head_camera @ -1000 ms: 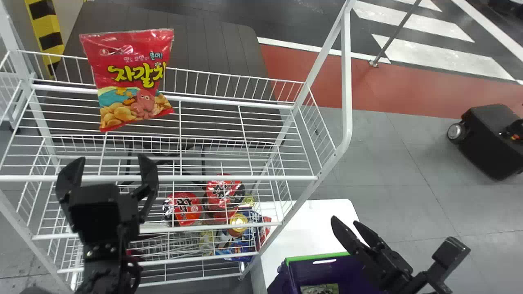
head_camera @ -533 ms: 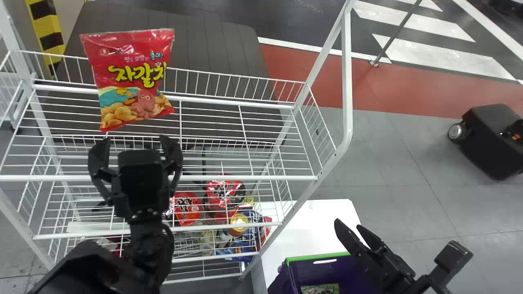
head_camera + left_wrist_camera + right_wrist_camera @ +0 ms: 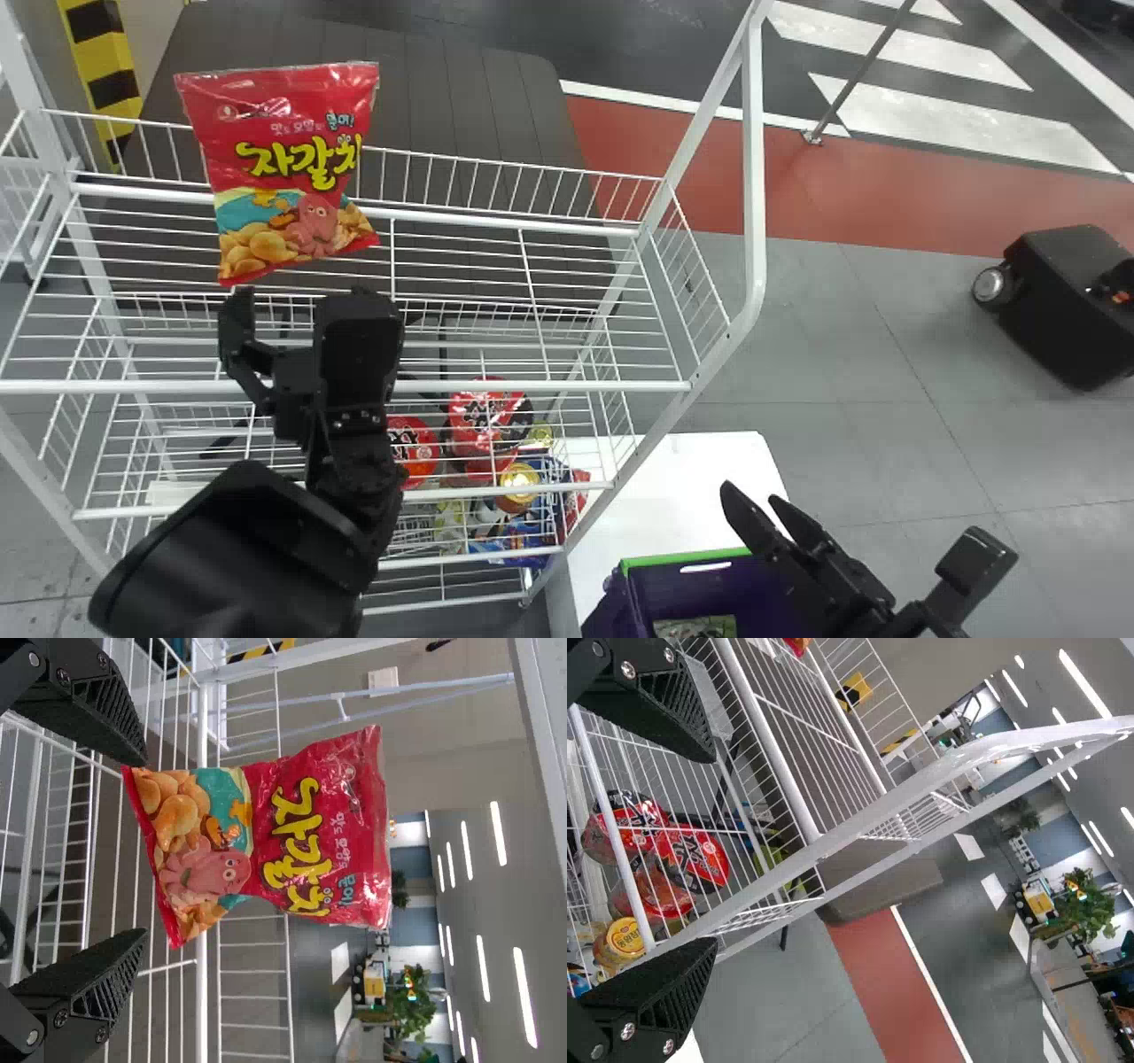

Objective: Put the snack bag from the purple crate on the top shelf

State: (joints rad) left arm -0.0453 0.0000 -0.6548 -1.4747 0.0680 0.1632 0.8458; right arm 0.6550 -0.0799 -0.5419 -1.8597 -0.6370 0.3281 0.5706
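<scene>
Snack bag [image 3: 283, 173] upright on the top shelf [image 3: 549, 386], toward its left end, printed face to the robot. Left gripper [image 3: 146, 849] directly in front of it, fingers spread wide, nothing clamped; the bag's lower edge lies close to the fingertips, contact at one corner cannot be told. Right gripper [image 3: 750, 492] waits by the purple crate [image 3: 687, 558], fingers apart and empty. Assessment: the bag already stands on the shelf; step in hand is probably bringing the left gripper to it for a grasp. Method: keep the fingers at full width and move straight forward to the bag, level, with no wrist roll until the tips are past the front rail. Start slowly, since a pillow-shaped bag on its narrow bottom seam would likely tip if a finger snagged the film. Watch the lower corners in the wrist view; if one drags, stop and shift sideways slightly before going on. Mind the wires too: a fingertip hooked under one could shake the rack and topple the bag. Should it lean, a light push with the fingers' flat side ought to steady it before the grasp.
</scene>
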